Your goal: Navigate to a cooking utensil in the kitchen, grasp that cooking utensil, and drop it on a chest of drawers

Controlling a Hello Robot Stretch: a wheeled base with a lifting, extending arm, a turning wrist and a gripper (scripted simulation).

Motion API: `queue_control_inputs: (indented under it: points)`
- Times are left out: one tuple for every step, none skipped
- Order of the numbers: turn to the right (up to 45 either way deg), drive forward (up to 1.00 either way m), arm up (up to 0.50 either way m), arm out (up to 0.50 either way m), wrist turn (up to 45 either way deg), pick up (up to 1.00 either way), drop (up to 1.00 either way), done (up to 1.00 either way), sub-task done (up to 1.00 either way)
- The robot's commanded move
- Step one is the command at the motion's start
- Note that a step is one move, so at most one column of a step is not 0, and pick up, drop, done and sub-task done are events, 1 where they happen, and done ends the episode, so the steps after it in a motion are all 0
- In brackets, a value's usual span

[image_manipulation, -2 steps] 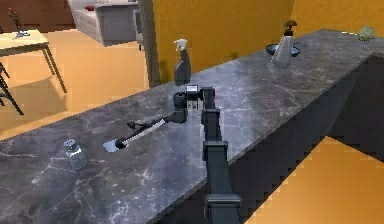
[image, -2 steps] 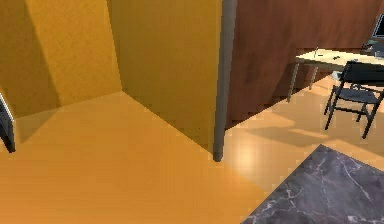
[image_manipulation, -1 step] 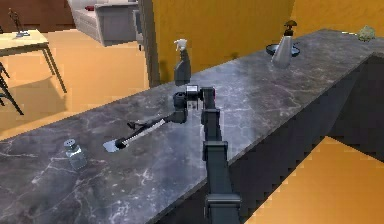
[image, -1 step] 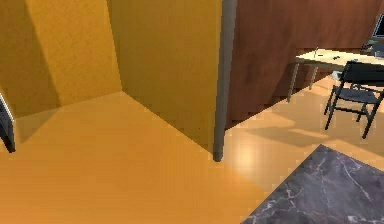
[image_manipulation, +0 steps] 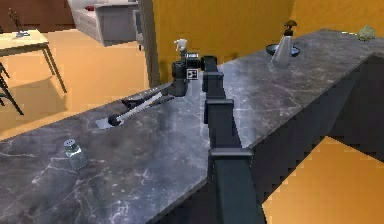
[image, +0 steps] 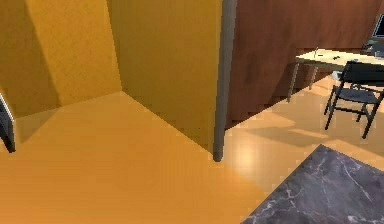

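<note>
Working over the marble countertop (image_manipulation: 150,165) | gripper's fingers reach along the long grey utensil (image_manipulation: 120,117), which lies flat on the stone | I can't tell whether it holds anything | my guess: light, stiff, slick — take the slim handle mid-length, not the pale head.

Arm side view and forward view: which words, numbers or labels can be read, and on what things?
No readable text.
The white squares at the arm's end bear black marks, not letters.
The bottle and the small jar on the dark marble counter show no legible label.
</note>
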Motion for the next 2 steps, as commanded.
queue_control_inputs:
  points:
    - [0.0,0.00,0.06,0.00,0.0,0.00,0.00,0.00,0.00]
    - [0.0,0.00,0.00,0.00,-45.0,0.00,0.00,0.00,0.00]
